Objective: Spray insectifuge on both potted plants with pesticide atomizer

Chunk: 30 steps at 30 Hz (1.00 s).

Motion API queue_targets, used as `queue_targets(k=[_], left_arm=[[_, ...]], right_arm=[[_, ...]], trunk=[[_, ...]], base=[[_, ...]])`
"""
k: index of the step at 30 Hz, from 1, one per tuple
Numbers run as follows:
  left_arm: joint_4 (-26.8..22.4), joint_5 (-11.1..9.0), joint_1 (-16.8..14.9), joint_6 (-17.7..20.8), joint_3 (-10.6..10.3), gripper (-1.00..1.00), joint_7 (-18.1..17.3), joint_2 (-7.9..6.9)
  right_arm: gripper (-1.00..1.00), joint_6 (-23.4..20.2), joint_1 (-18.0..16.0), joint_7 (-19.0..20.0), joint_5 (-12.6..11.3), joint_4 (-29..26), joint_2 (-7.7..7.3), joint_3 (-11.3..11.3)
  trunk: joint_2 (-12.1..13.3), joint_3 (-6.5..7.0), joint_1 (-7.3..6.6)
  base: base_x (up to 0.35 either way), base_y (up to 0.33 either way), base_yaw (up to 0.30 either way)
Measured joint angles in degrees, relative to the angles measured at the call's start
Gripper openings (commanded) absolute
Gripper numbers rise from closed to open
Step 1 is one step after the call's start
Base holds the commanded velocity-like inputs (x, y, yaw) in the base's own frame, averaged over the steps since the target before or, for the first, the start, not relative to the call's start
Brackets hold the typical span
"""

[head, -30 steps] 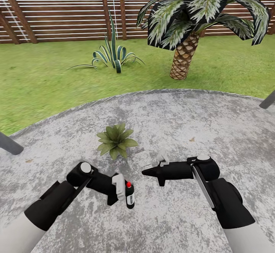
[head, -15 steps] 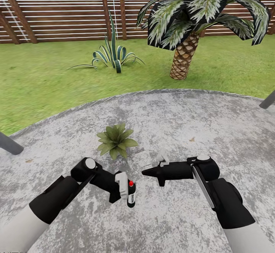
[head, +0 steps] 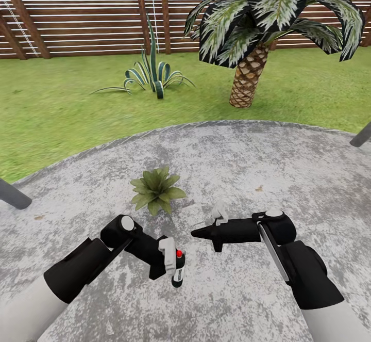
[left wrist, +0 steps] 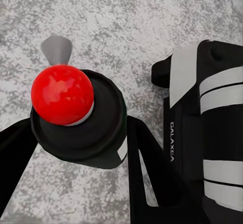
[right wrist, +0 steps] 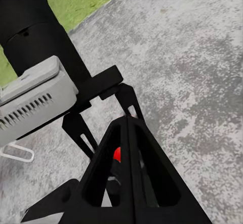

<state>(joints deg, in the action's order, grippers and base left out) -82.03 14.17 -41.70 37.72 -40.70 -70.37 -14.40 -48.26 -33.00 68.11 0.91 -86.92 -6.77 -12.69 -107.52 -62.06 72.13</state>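
The pesticide atomizer (head: 177,271), a slim dark bottle with a red cap (left wrist: 62,94), stands upright just over the grey patio (head: 247,166). My left gripper (head: 174,274) is shut on it, one finger (left wrist: 139,158) pressing each side of its body. One potted plant (head: 156,190), a low green rosette, sits on the paving a short way beyond the bottle. The second potted plant is out of view. My right gripper (head: 197,232) hovers shut and empty, to the right of the bottle, its fingers (right wrist: 127,133) pressed together. The red cap (right wrist: 117,154) shows behind them.
Green lawn (head: 62,110) rings the patio, backed by a brown slatted fence (head: 77,17). A striped agave (head: 153,74) and a scaly-trunked palm (head: 248,79) stand on the grass. Grey poles (head: 13,195) (head: 361,135) cross the patio's left and right edges.
My left arm has slid a little to the right and toward me, carrying the atomizer with it. The right arm and the plant have stayed put.
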Motion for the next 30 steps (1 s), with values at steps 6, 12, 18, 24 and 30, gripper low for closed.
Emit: queue_targets(k=[6,12,18,24,30], left_arm=[[0.1,0.0,-0.1,0.1,0.0,-1.0,0.0,0.0],[0.1,0.0,-0.1,0.1,-0.1,-1.0,0.0,0.0],[0.0,0.0,-0.1,0.2,-0.1,-1.0,0.0,0.0],[0.1,0.1,-0.4,0.4,-0.6,-1.0,0.0,0.08],[0.1,2.7,-2.1,2.6,-4.2,-1.0,0.0,0.14]], right_arm=[[-1.0,-0.1,0.0,-0.3,3.8,0.1,-0.07,-3.7],[-1.0,0.0,0.0,-0.3,7.5,0.1,-0.02,-5.0],[-1.0,0.0,0.0,-0.3,7.7,0.1,-0.07,-5.0],[-1.0,0.0,0.0,-0.3,7.7,0.1,-0.02,-5.1],[-1.0,0.0,0.0,-0.3,7.7,0.1,-0.05,-5.1]], trunk=[[0.0,0.0,0.0],[0.0,0.0,0.0],[0.0,0.0,0.0],[0.0,0.0,0.0],[0.0,0.0,0.0]], base=[[0.0,0.0,0.0],[0.0,0.0,0.0],[0.0,0.0,0.0],[0.0,0.0,0.0],[0.0,0.0,0.0]])
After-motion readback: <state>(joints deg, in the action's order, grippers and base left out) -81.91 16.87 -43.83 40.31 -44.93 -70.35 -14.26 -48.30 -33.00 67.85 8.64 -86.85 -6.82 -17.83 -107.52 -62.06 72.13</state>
